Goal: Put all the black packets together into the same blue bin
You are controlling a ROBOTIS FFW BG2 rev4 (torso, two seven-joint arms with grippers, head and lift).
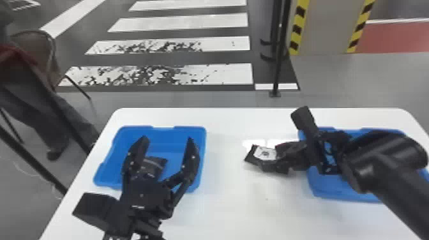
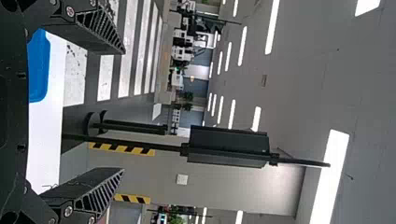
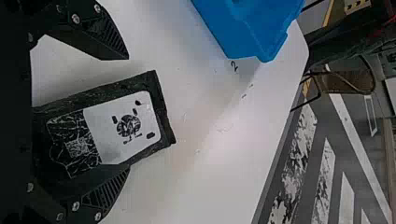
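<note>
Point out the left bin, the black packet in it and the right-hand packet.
Left bin [image 1: 166,137]: head view, inside its far wall.
Bin's packet [image 1: 158,164]: head view, its upper face.
Right-hand packet [image 3: 105,137]: right wrist view, white label.

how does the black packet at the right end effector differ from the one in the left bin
The right packet shows a large white label; the left packet shows a thin pale line. The right packet is between the open fingers of the right end effector; the left packet is inside the left bin, partly hidden by the left end effector. Both are black.
</note>
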